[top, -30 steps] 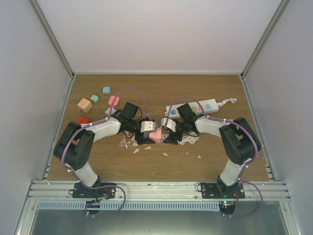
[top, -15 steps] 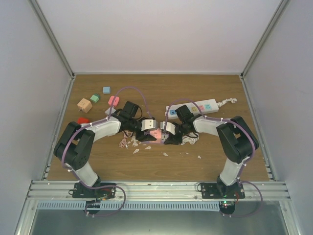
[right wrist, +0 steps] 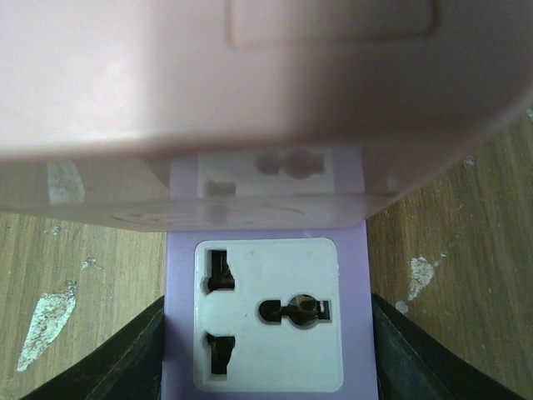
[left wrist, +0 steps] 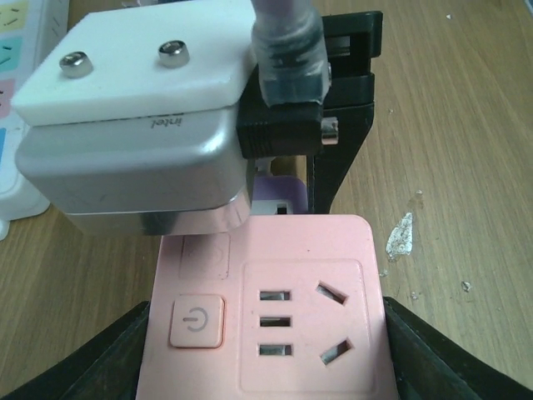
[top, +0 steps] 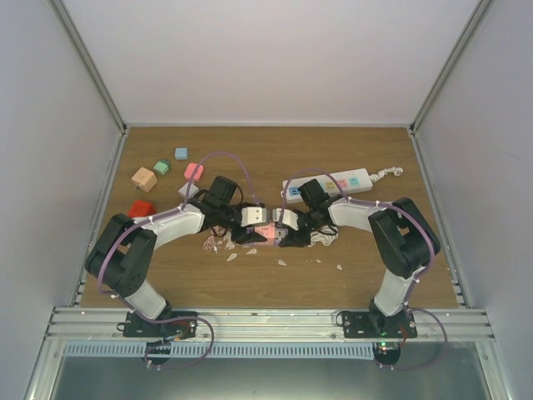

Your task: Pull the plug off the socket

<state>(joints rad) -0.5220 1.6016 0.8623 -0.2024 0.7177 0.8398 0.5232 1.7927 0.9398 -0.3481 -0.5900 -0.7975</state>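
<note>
A pink socket cube point(top: 265, 230) sits mid-table between my two grippers. In the left wrist view the pink socket point(left wrist: 266, 308) lies between my left gripper's point(left wrist: 266, 354) black fingers point(left wrist: 433, 358), which press its sides. A purple plug adapter point(left wrist: 279, 190) sticks out of its far side. In the right wrist view the purple adapter point(right wrist: 266, 325), with a white socket face, is gripped between my right gripper's point(right wrist: 266, 358) fingers point(right wrist: 125, 362), its far end hidden by the pink socket point(right wrist: 250, 83). From above, the left gripper point(top: 248, 223) and right gripper point(top: 287, 225) face each other.
A white power strip point(top: 329, 182) lies behind the right arm, with a white cable coil point(top: 323, 237) near it. Coloured blocks point(top: 143, 178) stand at the far left, with a red one point(top: 140, 206). White paint chips point(top: 223, 245) dot the wood.
My right gripper has closed on the purple adapter at the pink socket. The left arm's elbow has shifted slightly left. The two grippers now stand close together.
</note>
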